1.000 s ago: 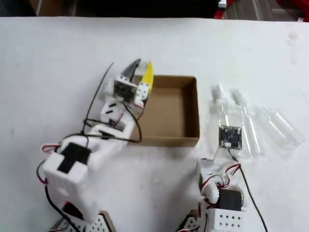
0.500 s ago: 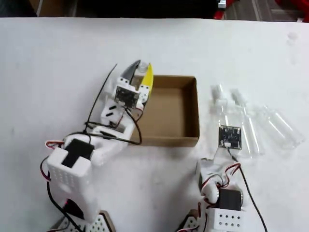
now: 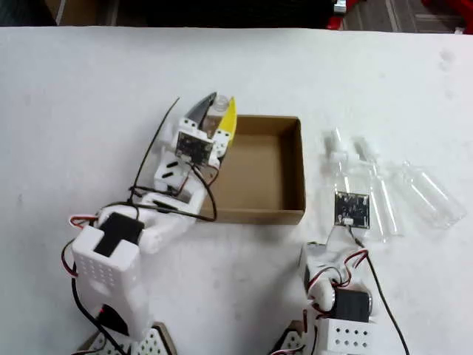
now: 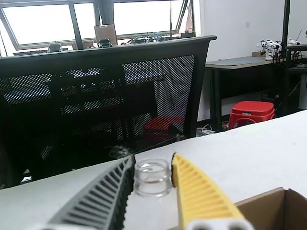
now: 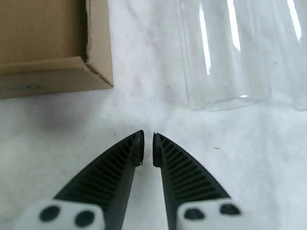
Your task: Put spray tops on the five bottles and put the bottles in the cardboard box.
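Left fingers pinched a clear plastic bottle lacking its spray top, likely fitted next; right fingers lay almost pressed together

Strong daylight comes through the windows behind, the white table is evenly bright with only soft shadows, and glare streaks cross the clear bottles.

Place: office-like lab or workroom
Seating: black mesh-backed office chair; low red plastic stool
Furniture: dark grey desk carrying equipment
Light: wide windows behind
Work surface: white tabletop
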You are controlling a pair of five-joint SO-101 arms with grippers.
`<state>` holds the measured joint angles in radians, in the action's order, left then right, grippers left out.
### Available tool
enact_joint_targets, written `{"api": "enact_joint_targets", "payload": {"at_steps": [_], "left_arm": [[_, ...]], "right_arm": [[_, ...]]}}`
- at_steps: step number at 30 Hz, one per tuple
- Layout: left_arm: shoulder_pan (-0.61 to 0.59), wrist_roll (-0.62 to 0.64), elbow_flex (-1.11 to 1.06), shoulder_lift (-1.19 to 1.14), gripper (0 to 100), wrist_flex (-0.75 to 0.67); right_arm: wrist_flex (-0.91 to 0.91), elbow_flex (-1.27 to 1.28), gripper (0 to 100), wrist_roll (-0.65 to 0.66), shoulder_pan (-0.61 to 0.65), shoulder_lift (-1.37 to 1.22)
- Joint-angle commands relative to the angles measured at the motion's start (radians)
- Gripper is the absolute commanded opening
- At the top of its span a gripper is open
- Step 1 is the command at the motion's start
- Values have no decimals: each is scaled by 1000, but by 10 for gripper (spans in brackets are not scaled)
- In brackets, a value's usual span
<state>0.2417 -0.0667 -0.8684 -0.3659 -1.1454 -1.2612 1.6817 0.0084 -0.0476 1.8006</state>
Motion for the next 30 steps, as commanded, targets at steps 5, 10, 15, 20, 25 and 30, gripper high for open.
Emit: {"api": "enact_joint_targets", "payload": {"at_steps": [5, 10, 15, 20, 25, 30], "left_arm": [[-19, -12, 8, 7, 87, -28], [-21, -14, -5, 12, 88, -29], [-22, -14, -64, 143, 160, 80], [-50, 17, -68, 311, 188, 330], [-51, 68, -74, 421, 186, 359], [-45, 71, -121, 627, 185, 535]], "right_arm": [[-7, 8, 17, 12, 2, 2], [-7, 8, 17, 12, 2, 2], [-7, 8, 17, 12, 5, 2], [-7, 8, 17, 12, 5, 2], [-7, 8, 17, 12, 5, 2], [-7, 8, 17, 12, 4, 2]]}}
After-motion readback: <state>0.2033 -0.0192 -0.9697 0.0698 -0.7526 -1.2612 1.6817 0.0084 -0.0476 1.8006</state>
